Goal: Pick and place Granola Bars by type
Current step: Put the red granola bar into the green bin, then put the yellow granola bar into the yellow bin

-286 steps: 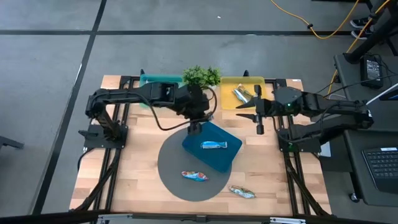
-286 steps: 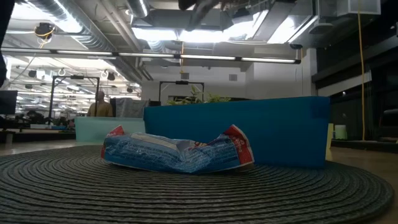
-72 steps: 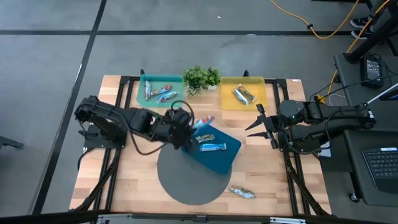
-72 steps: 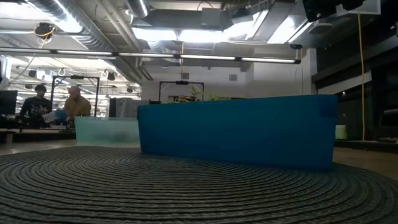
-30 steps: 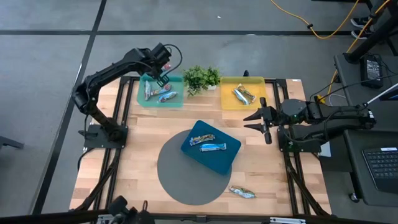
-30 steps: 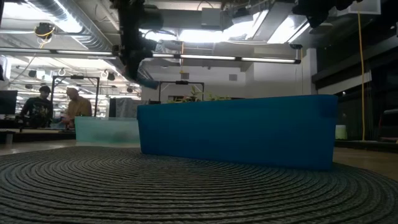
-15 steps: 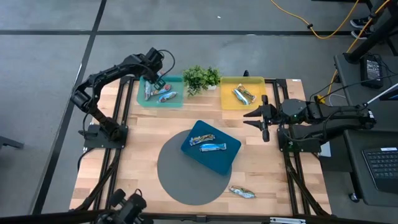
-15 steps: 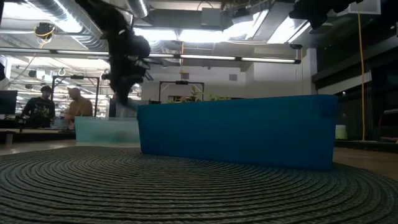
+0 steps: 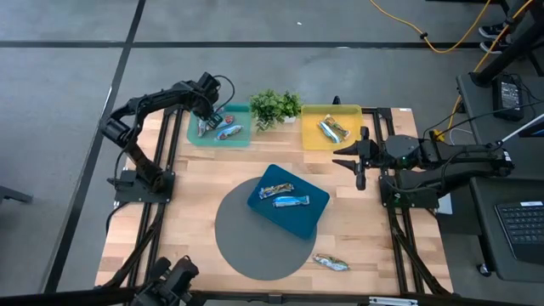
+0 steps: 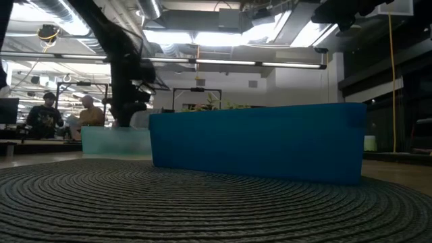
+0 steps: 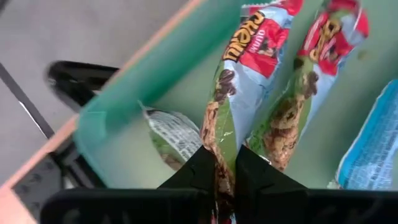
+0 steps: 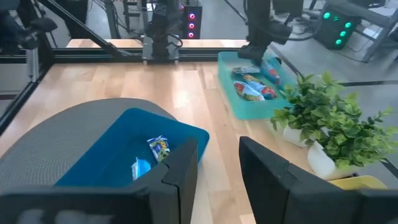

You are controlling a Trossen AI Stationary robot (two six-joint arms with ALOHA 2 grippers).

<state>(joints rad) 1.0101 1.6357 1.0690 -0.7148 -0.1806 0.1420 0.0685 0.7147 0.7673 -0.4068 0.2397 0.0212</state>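
Observation:
My left gripper [image 9: 207, 116] is low over the teal tray [image 9: 240, 140] at the far left, shut on a granola bar with red and green print [image 11: 239, 74]. In the tray lie a like bar [image 11: 311, 68], a blue-print bar [image 11: 373, 137] and a silver-green one [image 11: 174, 134]. My right gripper [image 9: 357, 161] is open and empty beside the yellow tray [image 9: 310, 136], which holds bars [image 9: 333, 128]. The blue tray [image 9: 299, 223] on the grey mat holds two bars [image 9: 284, 195]. One bar [image 9: 330, 263] lies on the table near the front. My left gripper pinches the near end of the red-and-green bar [image 11: 219, 163] between its two fingers [image 11: 200, 167]. The fingers lie along the bar and point down into the teal tray. The bar reaches out past the fingertips; whether its free end [image 11: 267, 18] rests on the tray floor, I cannot tell.
A small green plant [image 9: 274, 104] stands between the teal and yellow trays. The round grey mat [image 9: 246, 246] lies mid-table under the blue tray. Bare wood shows at the front left. People stand in the room behind in the low view [image 10: 47, 111].
My left gripper has come down from above the middle of the table into the teal tray, now shut on the bar. My right gripper has kept its place.

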